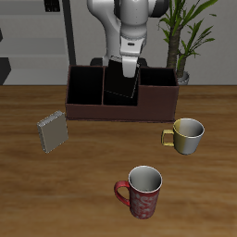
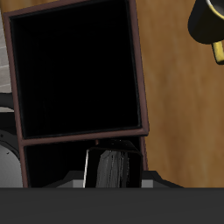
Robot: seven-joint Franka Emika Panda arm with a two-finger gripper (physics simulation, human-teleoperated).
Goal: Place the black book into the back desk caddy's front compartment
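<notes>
The back desk caddy (image 1: 93, 112) is a wide maroon-brown box with black cells at the back of the table. My gripper (image 1: 127, 68) hangs over its middle and is shut on the black book (image 1: 120, 85). The book is tilted, and its lower edge is down at the middle-column cells behind the long front wall. I cannot tell whether it rests on the floor of the front compartment (image 1: 118, 98). In the wrist view the book (image 2: 112, 166) shows edge-on with its pale page edge, beside a large black cell framed by the caddy's wall (image 2: 140, 79).
A grey book (image 1: 53, 131) stands on the table in front of one end of the caddy. A yellow mug (image 1: 188, 135) (image 2: 210, 22) sits in front of the other end. A red patterned mug (image 1: 142, 192) stands near the table's front edge. A potted plant (image 1: 183, 37) is behind the caddy.
</notes>
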